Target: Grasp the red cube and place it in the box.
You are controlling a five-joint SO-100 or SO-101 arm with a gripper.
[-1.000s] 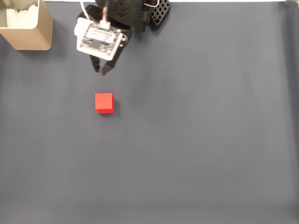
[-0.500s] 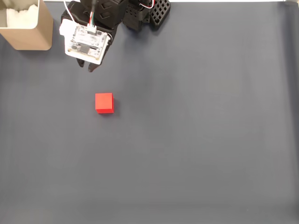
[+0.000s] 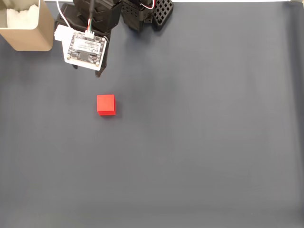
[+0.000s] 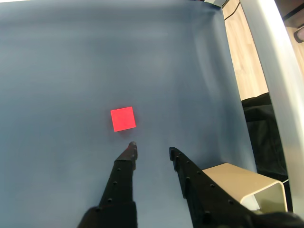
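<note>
One red cube (image 3: 106, 104) lies flat on the dark grey bench (image 3: 199, 133) in the fixed view, left of centre and in the upper half, with bare bench on all sides of it; nothing touches it. The box (image 3: 28, 26), tan with a white inside, stands in the top left corner of that view, cut off by the edge, well apart from the cube; white padding (image 3: 21, 16) shows inside it. The black arm (image 3: 118, 12) reaches in from the top edge, and a white circuit board (image 3: 85, 49) rides on it, just right of the box; dark finger tips stick out from under the board's lower edge, above the cube and apart from it.

In the wrist view the end effector (image 4: 152, 148) enters from the bottom edge; its two black fingers (image 4: 124, 171) are spread apart with a plain gap between the tips, and they hold nothing. The cube (image 4: 123, 118) sits on the bench (image 4: 71, 71) just beyond the left-hand tip, near it yet not touching, slightly to the left of the gap. The box (image 4: 242, 183) shows at the lower right of this view, beside the right-hand finger; past the bench's right edge runs a pale wooden floor (image 4: 244, 57).
</note>
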